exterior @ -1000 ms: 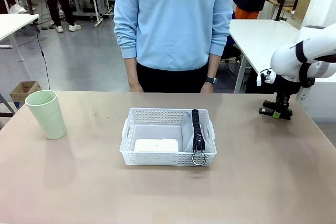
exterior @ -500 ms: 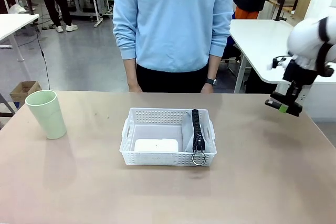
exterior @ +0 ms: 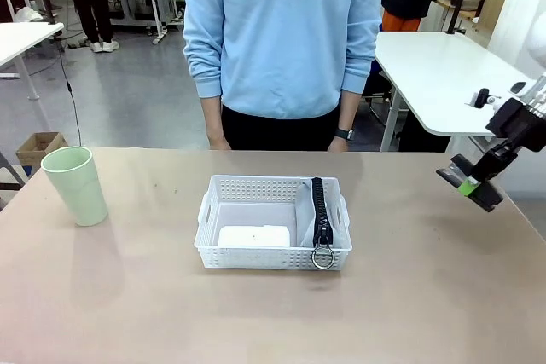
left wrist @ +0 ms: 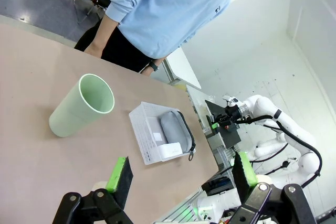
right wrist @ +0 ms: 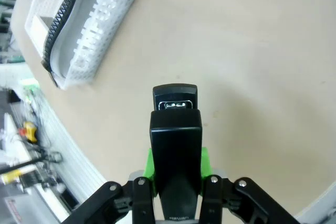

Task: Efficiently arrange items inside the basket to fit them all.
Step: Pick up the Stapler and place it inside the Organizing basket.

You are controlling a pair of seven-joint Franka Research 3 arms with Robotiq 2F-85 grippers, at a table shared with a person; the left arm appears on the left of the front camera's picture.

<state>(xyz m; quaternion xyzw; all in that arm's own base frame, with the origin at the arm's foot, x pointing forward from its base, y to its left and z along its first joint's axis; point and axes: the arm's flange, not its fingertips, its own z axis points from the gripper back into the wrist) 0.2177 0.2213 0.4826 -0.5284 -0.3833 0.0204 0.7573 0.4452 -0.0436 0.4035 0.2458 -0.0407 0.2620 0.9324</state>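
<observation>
**Front view.** A second before, the right gripper (exterior: 467,183) hung fingers-down over the table's (exterior: 426,296) far right side, with the small black object (exterior: 490,199) level. It had since swung out toward the picture's right edge and tilted. It was clamped on the object's middle, whose long axis now sloped down to the right, above the table's right edge. Nothing else had shifted.

The basket (exterior: 273,182) sat mid-table with its long side across the view. The pouch (exterior: 318,213) stood on edge along the basket's right wall, zipper up. Its long axis ran far to near, and its ring hung over the near wall. The white box (exterior: 253,235) lay flat in the near-left part, long axis left to right. The floor behind it was bare.

The cup (exterior: 75,183) stood upright near the table's left edge, well apart from the basket. The person (exterior: 281,40) stood at the far side with both arms hanging. Wide bare tabletop lay on every side of the basket.

**Left wrist view.** The left gripper (left wrist: 181,174) was spread wide with nothing between its green pads. It was above the table, the cup and the basket beyond it.

**Right wrist view.** The green pads pinched the black object, which ran lengthwise along the fingers, its socket end pointing away from the wrist. Bare tabletop lay under it. The basket was well apart, toward the top left corner, with the pouch's "CAMPUS" lettering showing.
</observation>
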